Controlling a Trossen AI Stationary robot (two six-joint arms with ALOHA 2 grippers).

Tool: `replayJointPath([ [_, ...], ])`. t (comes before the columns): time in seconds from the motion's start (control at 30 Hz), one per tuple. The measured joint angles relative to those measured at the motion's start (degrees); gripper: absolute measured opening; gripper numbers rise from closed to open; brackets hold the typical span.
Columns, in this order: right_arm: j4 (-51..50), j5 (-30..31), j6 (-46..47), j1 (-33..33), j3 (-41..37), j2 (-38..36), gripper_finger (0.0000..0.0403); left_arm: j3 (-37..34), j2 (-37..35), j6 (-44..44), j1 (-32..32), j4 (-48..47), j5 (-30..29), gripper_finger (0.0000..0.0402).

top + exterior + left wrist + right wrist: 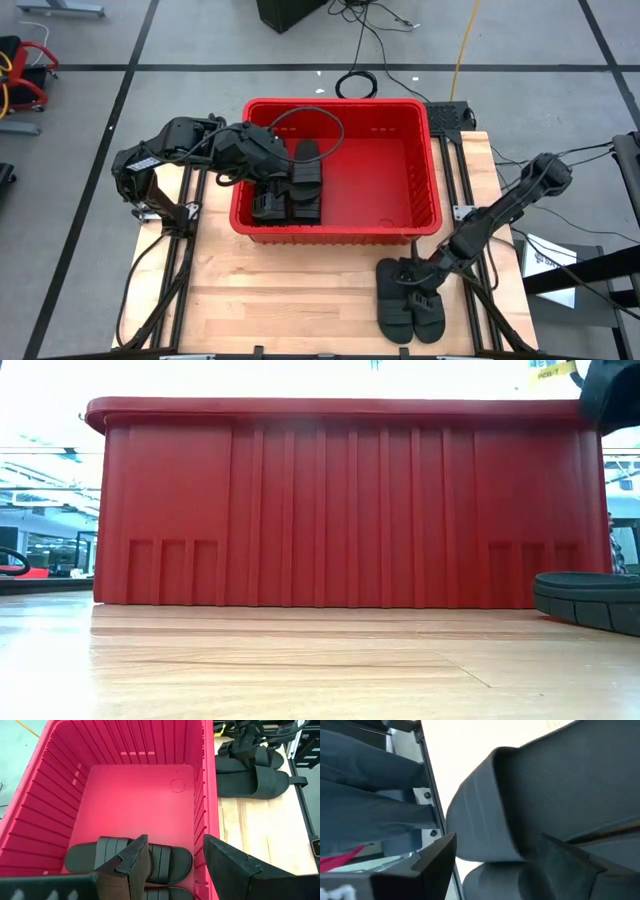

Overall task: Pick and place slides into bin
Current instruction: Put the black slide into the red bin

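Slides [410,300] lie as a pair under my right gripper [414,283], near the table's [300,300] front edge, close to the right; my fingers stand wide apart at a strap, nothing clamped yet. They look light, soft and bendy (foam, I'd guess), so I'd pinch the ribbed strap. My left gripper [172,865] hangs open and empty over the bin [425,150], above slides already inside [305,185].
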Motion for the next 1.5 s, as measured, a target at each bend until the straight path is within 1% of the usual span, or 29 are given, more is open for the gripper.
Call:
replayJointPath([
  [0.37,11.60,-0.36,0.53,-0.02,0.01,9.31,0.0264,0.00,0.00,0.00,-0.01,-0.04,0.00,0.0184],
  [0.47,13.39,-0.30,1.08,-0.02,0.01,10.18,0.0250,0.00,0.00,0.00,-0.02,-0.07,0.02,0.0184],
  [0.6,15.62,-0.01,1.40,-0.02,0.01,10.97,0.0205,0.00,0.00,0.00,-0.01,-0.07,0.02,0.0184],
  [0.9,15.76,1.30,1.31,-0.15,0.01,11.05,0.0065,0.00,0.00,0.00,0.00,-0.11,0.04,0.0184],
  [1.03,16.19,1.02,1.37,-0.34,0.05,11.03,0.0014,0.00,0.00,0.19,-0.01,-0.11,0.04,0.0184],
  [1.1,17.03,0.83,1.37,-0.57,0.05,11.01,0.0007,0.00,0.00,0.61,-0.01,-0.11,0.04,0.0184],
  [1.27,23.37,0.54,1.37,-1.79,0.05,11.05,0.0017,0.00,0.00,1.75,0.00,-0.12,0.04,0.0184],
  [1.4,28.38,-3.82,1.42,-3.74,0.05,11.05,0.0007,0.00,0.00,2.43,0.35,-0.11,0.04,0.0184],
  [1.5,34.53,-6.99,1.56,-5.40,0.05,11.04,0.0006,0.00,0.00,2.79,0.84,-0.11,0.04,0.0184],
])
